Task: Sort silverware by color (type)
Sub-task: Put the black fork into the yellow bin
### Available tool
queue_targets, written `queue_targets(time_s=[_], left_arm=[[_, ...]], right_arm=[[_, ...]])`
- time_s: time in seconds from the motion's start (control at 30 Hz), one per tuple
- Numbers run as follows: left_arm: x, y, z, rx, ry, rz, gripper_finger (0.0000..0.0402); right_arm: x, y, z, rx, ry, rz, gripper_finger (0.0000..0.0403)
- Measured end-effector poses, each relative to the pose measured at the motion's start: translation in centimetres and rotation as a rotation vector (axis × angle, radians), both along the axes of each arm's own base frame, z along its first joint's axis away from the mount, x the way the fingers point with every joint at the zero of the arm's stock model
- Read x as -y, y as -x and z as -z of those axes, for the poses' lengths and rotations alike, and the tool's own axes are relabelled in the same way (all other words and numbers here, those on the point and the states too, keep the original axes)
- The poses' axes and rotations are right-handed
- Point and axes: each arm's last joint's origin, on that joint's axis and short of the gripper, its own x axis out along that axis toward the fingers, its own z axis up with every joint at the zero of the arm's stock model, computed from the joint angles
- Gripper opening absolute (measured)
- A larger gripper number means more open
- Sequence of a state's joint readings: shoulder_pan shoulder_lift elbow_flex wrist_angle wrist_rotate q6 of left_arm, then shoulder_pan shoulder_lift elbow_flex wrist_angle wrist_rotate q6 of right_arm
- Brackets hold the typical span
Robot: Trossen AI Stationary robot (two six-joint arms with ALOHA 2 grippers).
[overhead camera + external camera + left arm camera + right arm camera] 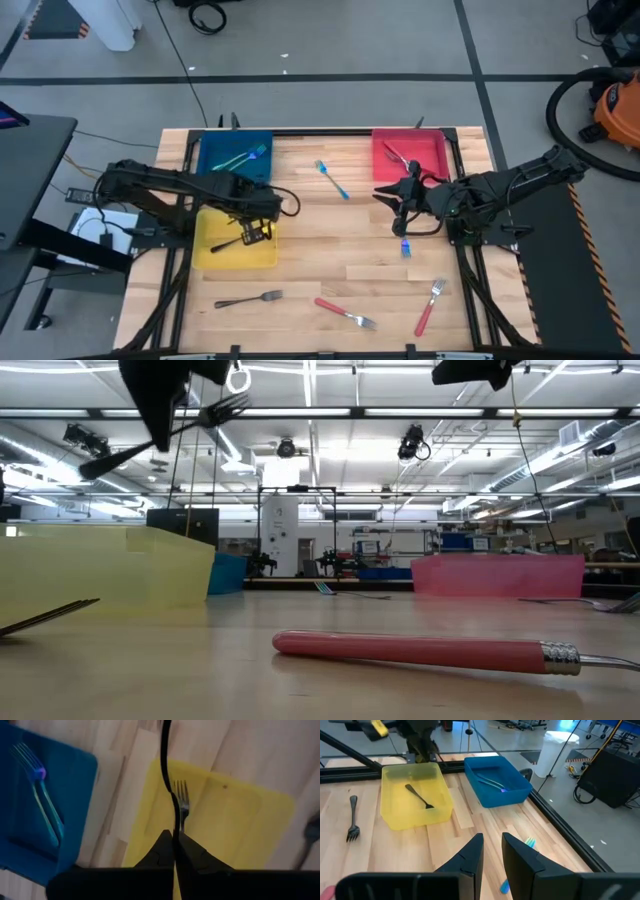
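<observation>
Black-handled fork (238,240) was pinched between the left gripper's (262,228) pressed-together fingers (192,856), held above the yellow tray (215,255) at about nine o'clock on the wooden desk (330,250). In the low view that fork hung tilted in the air, tines up. In the left wrist view its handle ran up from the fingers with the tines over the yellow tray's floor.

Just beyond, at about ten o'clock, the blue tray (215,150) held two forks with teal handles (240,158). At one o'clock the red tray (430,150) held a red-handled fork (397,155). A blue-handled fork (332,180) lay on the desk between those two trays, toward twelve o'clock.

The right gripper (385,195) hovered at about two o'clock, just short of the red tray's near edge, its fingers (470,857) spread apart with nothing between them. A small blue piece (406,247) lay on the desk near it.

Toward six o'clock lay three more forks, apart from one another: another black fork (248,299) at seven, a red fork (345,314) at six, and a second red fork (429,308) at five.
</observation>
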State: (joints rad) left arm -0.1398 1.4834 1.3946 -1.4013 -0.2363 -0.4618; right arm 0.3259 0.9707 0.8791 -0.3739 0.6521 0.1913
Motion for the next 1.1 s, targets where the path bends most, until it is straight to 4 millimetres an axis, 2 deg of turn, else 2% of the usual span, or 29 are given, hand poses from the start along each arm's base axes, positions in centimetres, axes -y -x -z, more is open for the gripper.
queue_targets(time_s=[0.2,0.33,0.53,0.67,0.87,1.1], left_arm=[[0.1,1.4,3.7,-0.131,-0.018,-0.038,0.0004],[0.5,2.2,5.5,-0.175,0.028,-0.027,0.0004],[0.7,3.1,9.9,-0.203,0.116,-0.021,0.0004],[0.6,4.0,12.1,-0.233,0.123,-0.027,0.0004],[0.6,4.5,13.7,-0.225,0.162,-0.024,0.0004],[0.1,4.3,13.9,-0.207,0.169,-0.048,0.0005]], right_arm=[[0.0,0.0,0.1,-0.016,0.0,-0.01,0.0078],[0.0,0.0,0.2,-0.019,-0.002,-0.016,0.0078],[0.0,0.0,0.2,-0.019,-0.003,-0.016,0.0078],[0.0,0.0,0.2,-0.018,-0.003,-0.016,0.0078],[0.0,0.0,0.2,-0.018,-0.003,-0.016,0.0078],[0.0,0.0,0.2,-0.018,-0.003,-0.016,0.0078]])
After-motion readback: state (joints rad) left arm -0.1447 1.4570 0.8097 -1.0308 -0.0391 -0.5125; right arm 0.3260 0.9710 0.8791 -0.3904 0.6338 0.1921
